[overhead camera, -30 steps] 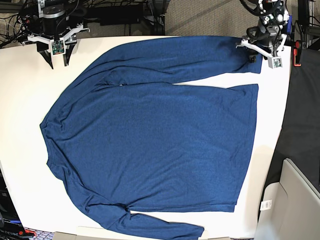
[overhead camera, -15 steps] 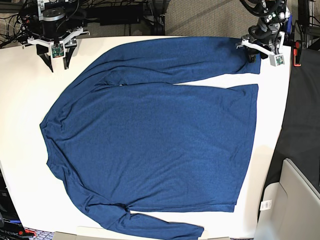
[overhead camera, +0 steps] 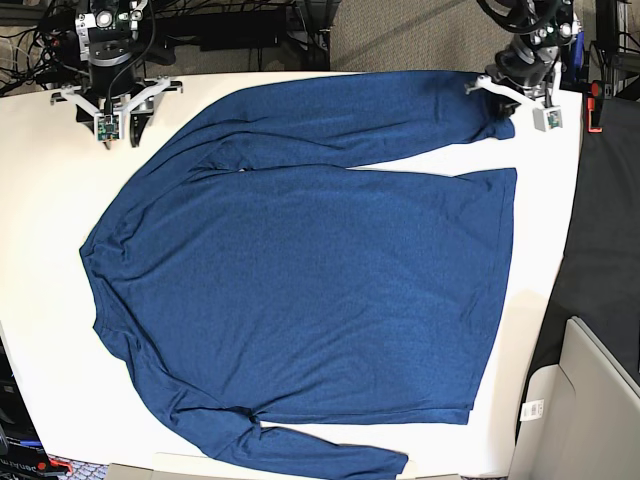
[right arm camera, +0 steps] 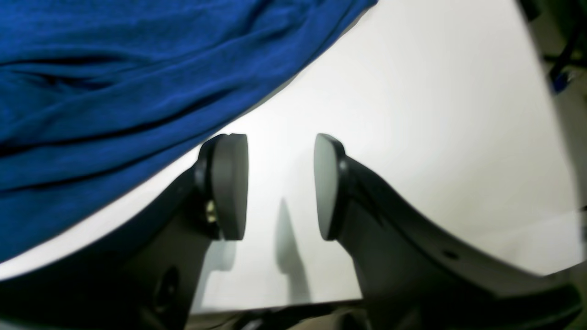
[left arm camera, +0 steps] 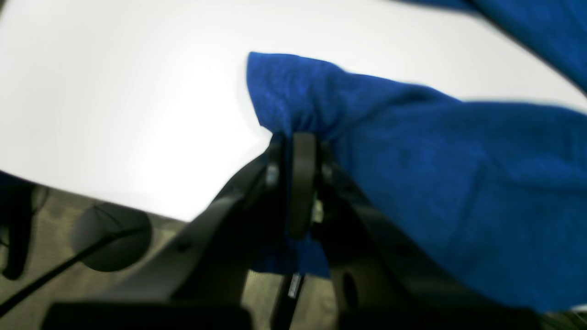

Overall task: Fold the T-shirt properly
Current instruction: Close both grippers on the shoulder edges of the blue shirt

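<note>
The T-shirt [overhead camera: 300,270], dark blue and long-sleeved, lies spread flat on the white table [overhead camera: 50,200], with one sleeve stretched along the far edge. At that sleeve's cuff [left arm camera: 293,91], my left gripper [overhead camera: 503,104] is shut on a pinch of the blue fabric, and the cuff bunches above the closed fingertips [left arm camera: 298,142]. My right gripper [overhead camera: 118,132] hovers open over bare table at the far left corner. Its pads [right arm camera: 229,183] stand apart with nothing between them, just beside the shirt's edge [right arm camera: 114,68].
Black cloth [overhead camera: 605,220] covers the area right of the table. A pale box [overhead camera: 580,410] sits at the lower right. Cables [overhead camera: 250,25] run behind the far edge. The shirt's other sleeve [overhead camera: 320,455] reaches the near table edge.
My left gripper has closed on the sleeve cuff, which has gathered and pulled in slightly. The right gripper shifted a little at the far left corner, still open.
</note>
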Tool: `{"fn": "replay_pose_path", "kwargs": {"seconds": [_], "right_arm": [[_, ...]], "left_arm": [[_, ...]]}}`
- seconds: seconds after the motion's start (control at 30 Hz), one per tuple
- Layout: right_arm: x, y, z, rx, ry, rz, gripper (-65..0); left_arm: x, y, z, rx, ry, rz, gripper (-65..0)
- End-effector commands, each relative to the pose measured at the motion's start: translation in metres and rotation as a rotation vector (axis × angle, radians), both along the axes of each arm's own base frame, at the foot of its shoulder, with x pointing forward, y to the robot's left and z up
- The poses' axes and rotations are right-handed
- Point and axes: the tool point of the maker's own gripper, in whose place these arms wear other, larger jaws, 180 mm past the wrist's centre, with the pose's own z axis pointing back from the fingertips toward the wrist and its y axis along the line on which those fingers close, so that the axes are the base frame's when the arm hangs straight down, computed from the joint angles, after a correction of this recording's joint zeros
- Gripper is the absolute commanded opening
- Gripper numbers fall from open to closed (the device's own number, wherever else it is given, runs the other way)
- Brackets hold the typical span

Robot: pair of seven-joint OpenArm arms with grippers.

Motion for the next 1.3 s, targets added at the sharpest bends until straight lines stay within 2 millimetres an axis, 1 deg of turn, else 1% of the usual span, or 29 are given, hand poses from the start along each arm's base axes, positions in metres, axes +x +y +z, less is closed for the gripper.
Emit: {"fn": "replay_pose_path", "kwargs": {"seconds": [0.0, 0.1, 0.3, 0.4, 0.47, 0.57, 0.6, 0.63, 0.7, 0.8, 0.87, 0.93, 1.07, 1.17, 1.2, 1.27], "right_arm": [[0.006, -0.001, 0.010, 0.003, -0.036, 0.001, -40.7], [0.004, 0.004, 0.004, 0.097, -0.010, -0.029, -40.7], [0.017, 0.016, 0.001, 0.251, 0.005, -0.067, -40.6], [0.019, 0.023, -0.003, 0.295, 0.015, -0.087, -40.4], [0.019, 0.026, -0.005, 0.316, 0.026, -0.094, -36.6], [0.017, 0.030, -0.009, 0.363, 0.040, -0.120, -27.9], [0.016, 0.031, -0.009, 0.380, 0.039, -0.130, -26.9], [0.015, 0.030, -0.013, 0.390, 0.046, -0.142, -27.1], [0.018, 0.026, -0.018, 0.416, 0.046, -0.165, -27.6], [0.021, 0.019, -0.034, 0.489, 0.067, -0.216, -27.6], [0.020, 0.018, -0.048, 0.548, 0.093, -0.250, -27.6], [0.023, 0.017, -0.056, 0.587, 0.118, -0.274, -27.6], [0.032, 0.018, -0.059, 0.608, 0.118, -0.279, -27.6], [0.038, 0.028, -0.062, 0.647, 0.113, -0.292, -28.1], [0.040, 0.031, -0.062, 0.657, 0.109, -0.294, -29.8], [0.039, 0.035, -0.068, 0.674, 0.121, -0.304, -37.9]], "left_arm": [[0.007, 0.002, 0.011, 0.012, -0.040, -0.008, -65.0], [0.006, -0.003, 0.014, 0.004, -0.016, -0.025, -65.0], [0.006, -0.005, 0.016, 0.000, -0.010, -0.034, -65.0], [0.007, -0.005, 0.016, 0.000, -0.010, -0.034, -65.0], [0.007, -0.005, 0.016, 0.000, -0.010, -0.034, -65.0], [0.007, -0.005, 0.016, 0.000, -0.010, -0.034, -65.0], [0.007, -0.005, 0.016, 0.000, -0.010, -0.034, -65.0], [0.007, -0.005, 0.016, 0.000, -0.010, -0.034, -65.0], [0.007, -0.005, 0.016, 0.000, -0.010, -0.034, -65.0], [0.007, -0.005, 0.016, 0.000, -0.010, -0.034, -65.0], [0.007, -0.005, 0.016, 0.000, -0.010, -0.034, -65.0], [0.007, -0.005, 0.016, 0.000, -0.010, -0.034, -65.0], [0.007, -0.005, 0.016, 0.000, -0.010, -0.034, -65.0], [0.007, -0.005, 0.016, 0.000, -0.010, -0.034, -65.0], [0.007, -0.005, 0.016, 0.000, -0.010, -0.034, -65.0], [0.007, -0.005, 0.016, 0.000, -0.010, -0.034, -65.0]]}}
